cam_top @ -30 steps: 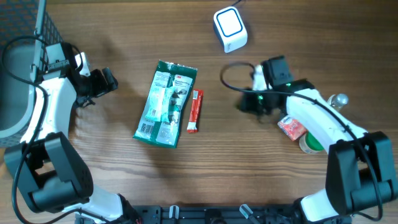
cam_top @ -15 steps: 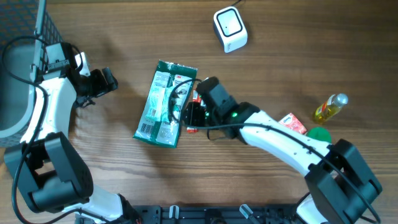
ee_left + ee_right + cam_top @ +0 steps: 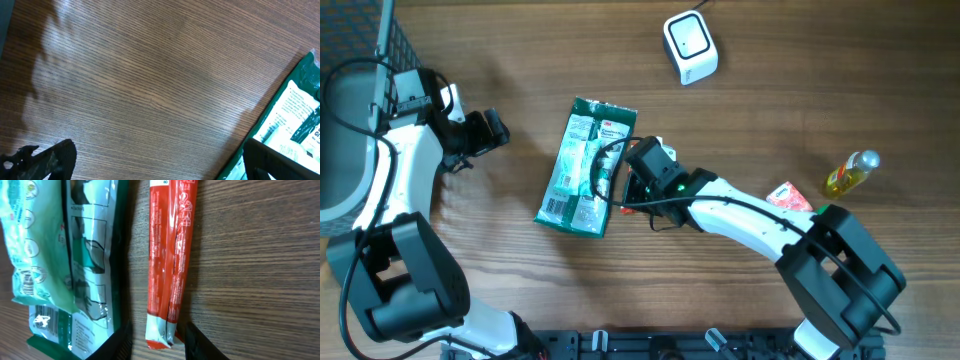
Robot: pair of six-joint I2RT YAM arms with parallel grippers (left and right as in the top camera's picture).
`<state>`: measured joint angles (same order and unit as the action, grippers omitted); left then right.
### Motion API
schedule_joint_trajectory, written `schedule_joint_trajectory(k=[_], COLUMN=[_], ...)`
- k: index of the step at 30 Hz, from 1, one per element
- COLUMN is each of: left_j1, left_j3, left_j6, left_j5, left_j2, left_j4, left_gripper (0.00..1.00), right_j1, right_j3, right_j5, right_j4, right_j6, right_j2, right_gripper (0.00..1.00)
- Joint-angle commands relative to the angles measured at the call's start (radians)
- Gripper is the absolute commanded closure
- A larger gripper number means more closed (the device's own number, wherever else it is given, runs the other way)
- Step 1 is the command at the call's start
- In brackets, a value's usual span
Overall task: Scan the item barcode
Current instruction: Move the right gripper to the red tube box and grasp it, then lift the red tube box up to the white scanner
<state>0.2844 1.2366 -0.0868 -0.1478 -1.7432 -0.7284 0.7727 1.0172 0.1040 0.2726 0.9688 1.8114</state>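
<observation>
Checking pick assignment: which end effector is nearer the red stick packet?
Right. The right end effector straddles the end of the red stick packet, jaws apart; the left end effector sits far off, beyond the green package.

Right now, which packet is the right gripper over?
The thin red stick: the right gripper straddles its end. The wide green pouch lies just outside.

You are looking at a slim red stick packet (image 3: 170, 260) that is lying flat on the wooden table (image 3: 520, 60), white print running along its length and its crimped end showing. It is resting parallel to the green pouch (image 3: 582, 165), just beside that pouch's right edge with a narrow gap between them. The white, rounded-square barcode scanner (image 3: 690, 46) is sitting well apart from it, toward the table's far edge.
</observation>
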Motion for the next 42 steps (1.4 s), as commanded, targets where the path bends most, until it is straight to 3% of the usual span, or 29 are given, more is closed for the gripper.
schedule_joint_trajectory(k=[1, 6, 9, 11, 17, 19, 23, 24, 29, 34, 42], left_j1=[0.01, 0.01, 0.01, 0.01, 0.01, 0.01, 0.01, 0.01, 0.01, 0.01, 0.01], left_j3=[-0.007, -0.007, -0.007, -0.007, -0.007, -0.007, -0.007, -0.007, -0.007, -0.007, -0.007], left_j6=[0.008, 0.008, 0.008, 0.008, 0.008, 0.008, 0.008, 0.008, 0.008, 0.008, 0.008], left_j5=[-0.008, -0.008, -0.008, -0.008, -0.008, -0.008, -0.008, -0.008, -0.008, -0.008, -0.008], left_j2=[-0.008, -0.008, -0.008, -0.008, -0.008, -0.008, -0.008, -0.008, -0.008, -0.008, -0.008], left_j4=[0.0, 0.0, 0.0, 0.0, 0.0, 0.0, 0.0, 0.0, 0.0, 0.0, 0.0], left_gripper=[0.0, 0.0, 0.0, 0.0, 0.0, 0.0, 0.0, 0.0, 0.0, 0.0, 0.0], right_j1=[0.0, 0.0, 0.0, 0.0, -0.005, -0.026, -0.088, -0.106, -0.153, -0.242, -0.309], right_j3=[0.003, 0.003, 0.003, 0.003, 0.004, 0.004, 0.004, 0.004, 0.004, 0.004, 0.004], right_j5=[0.005, 0.005, 0.01, 0.009, 0.031, 0.145, 0.372, 0.436, 0.62, 0.867, 0.942], right_j4=[-0.003, -0.015, -0.026, -0.026, -0.022, -0.018, 0.033, 0.115, 0.38, 0.554, 0.674], right_j6=[0.011, 0.011, 0.01, -0.009, -0.15, -0.307, -0.772, -0.96, -1.339, -1.519, -1.64], right_j2=[0.042, 0.085, 0.096, 0.096, 0.08, 0.031, -0.151, -0.229, -0.393, -0.495, -0.509], right_gripper=[0.66, 0.66, 0.78, 0.93, 0.96, 0.96, 0.96, 0.96, 0.96, 0.96, 0.96])
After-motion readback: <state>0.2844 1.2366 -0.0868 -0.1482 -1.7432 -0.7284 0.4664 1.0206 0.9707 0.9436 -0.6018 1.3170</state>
